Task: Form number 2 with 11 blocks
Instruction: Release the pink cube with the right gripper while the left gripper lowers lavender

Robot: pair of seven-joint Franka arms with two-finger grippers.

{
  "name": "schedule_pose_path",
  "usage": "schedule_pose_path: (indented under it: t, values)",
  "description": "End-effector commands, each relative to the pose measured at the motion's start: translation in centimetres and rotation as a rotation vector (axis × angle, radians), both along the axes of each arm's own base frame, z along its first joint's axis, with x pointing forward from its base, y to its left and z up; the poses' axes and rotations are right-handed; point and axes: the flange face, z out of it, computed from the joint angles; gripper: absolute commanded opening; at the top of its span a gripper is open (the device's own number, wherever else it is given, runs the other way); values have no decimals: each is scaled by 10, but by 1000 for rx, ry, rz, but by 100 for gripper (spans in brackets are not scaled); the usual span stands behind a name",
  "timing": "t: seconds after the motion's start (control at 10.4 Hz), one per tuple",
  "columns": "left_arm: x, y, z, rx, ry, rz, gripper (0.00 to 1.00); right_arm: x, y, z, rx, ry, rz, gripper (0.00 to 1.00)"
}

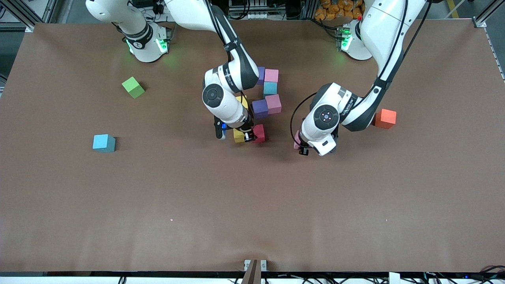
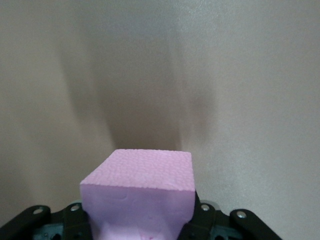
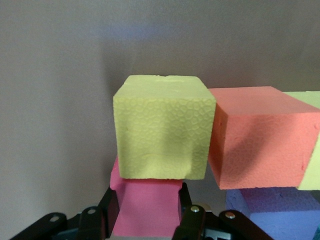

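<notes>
We note the left gripper (image 1: 303, 151) clamped on a pink block (image 2: 142, 192) just above the table, the right gripper (image 1: 239, 137) clamped on another pink block (image 3: 146, 207) beside the yellow block (image 3: 162, 132), both arms bent downward.

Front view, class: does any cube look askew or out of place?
The lime-green cube stands out. It lies alone toward the right arm's end, away from the central cluster, and is turned at an angle. The lone light blue cube, nearer the camera, sits fairly square.
</notes>
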Motion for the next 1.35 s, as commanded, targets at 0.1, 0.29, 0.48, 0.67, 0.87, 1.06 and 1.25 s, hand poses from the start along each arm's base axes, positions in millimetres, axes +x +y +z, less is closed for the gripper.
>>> schedule_pose_path:
  t: [0.1,0.29,0.48,0.67,0.87,1.06,1.25]
  values:
    - [-1,-3,-1,12,42,20,4,-13,-1,-6,8,23,-13,18]
    - [-2,-7,-7,15,48,10,5,-15,-5,-10,0,30,-12,19]
    - [0,-20,-7,3,42,5,5,-17,-3,-10,-1,36,-11,56]
    - [-3,-23,-7,11,52,2,7,-17,-3,-10,-1,38,-20,100]
    - [-10,-29,-14,22,66,12,7,-15,-2,-6,5,37,-21,100]
    - [-23,-46,-21,34,77,21,7,-13,-2,-3,10,53,-18,100]
    - [-31,-57,-21,38,78,26,7,-7,-1,4,22,57,-18,100]
